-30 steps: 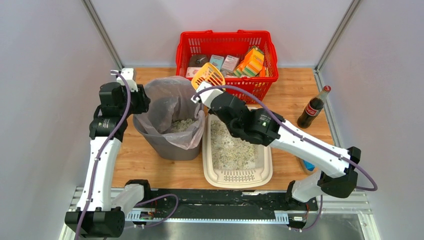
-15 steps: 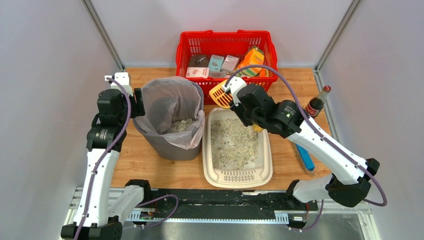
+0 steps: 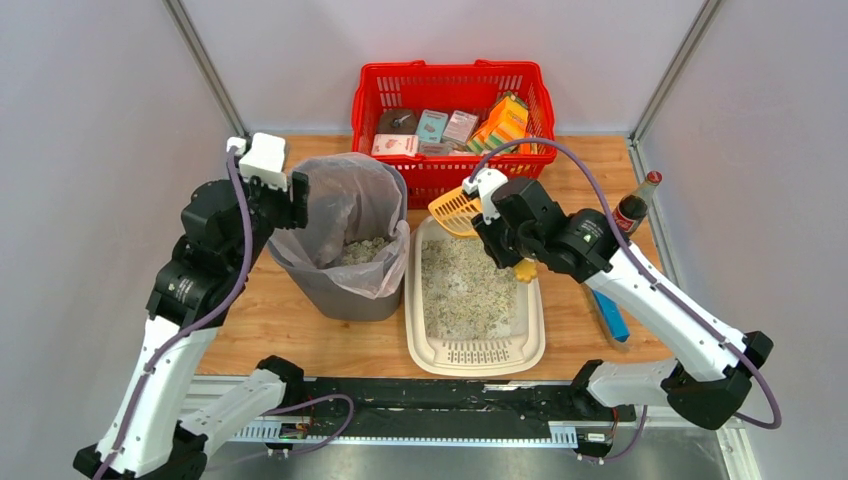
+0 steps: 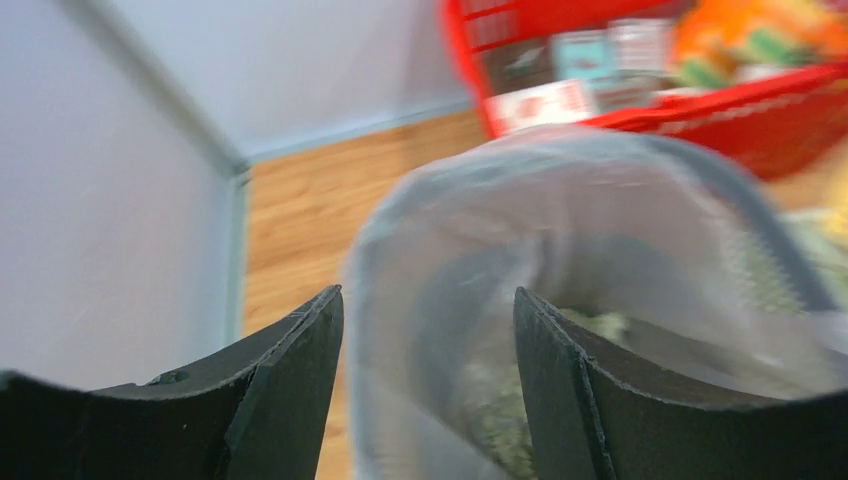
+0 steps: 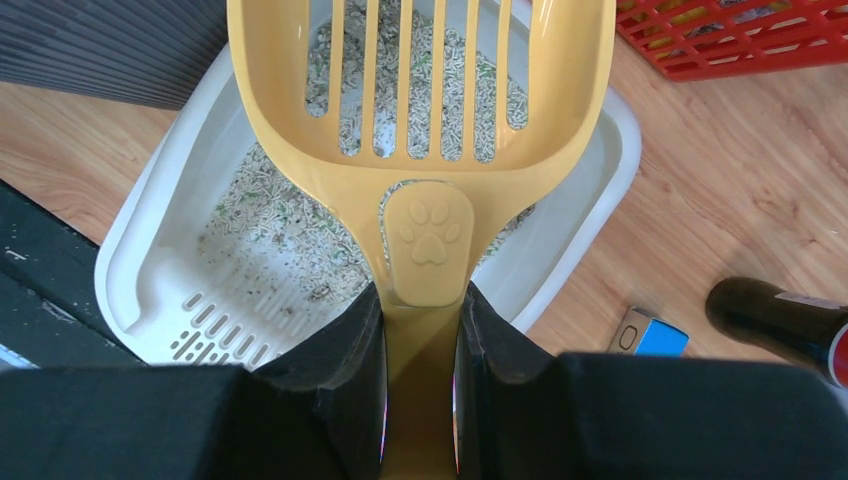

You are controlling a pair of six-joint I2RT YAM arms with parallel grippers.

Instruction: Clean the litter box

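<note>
The cream-white litter box (image 3: 425, 345) lies at the table's front middle, its slotted grate toward the arms, with grey-white granules (image 3: 465, 285) inside; it also shows in the right wrist view (image 5: 140, 260). My right gripper (image 3: 492, 212) is shut on the handle of a yellow slotted scoop (image 3: 455, 211), held above the box's far end; the scoop (image 5: 420, 90) looks empty. My left gripper (image 3: 285, 195) is open at the left rim of the grey bin (image 3: 340, 285) lined with a clear bag (image 4: 560, 250); its fingers (image 4: 290, 370) are above the bag's rim.
A red mesh basket (image 3: 375, 105) with boxes stands at the back. A cola bottle (image 3: 628, 215) stands at the right, and a blue object (image 3: 610, 315) lies on the table right of the litter box. Litter lies in the bin's bottom (image 3: 362, 248).
My right gripper carried the scoop rightward and down over the litter box's far end. My left arm shifted, its wrist now higher at the bin's left rim.
</note>
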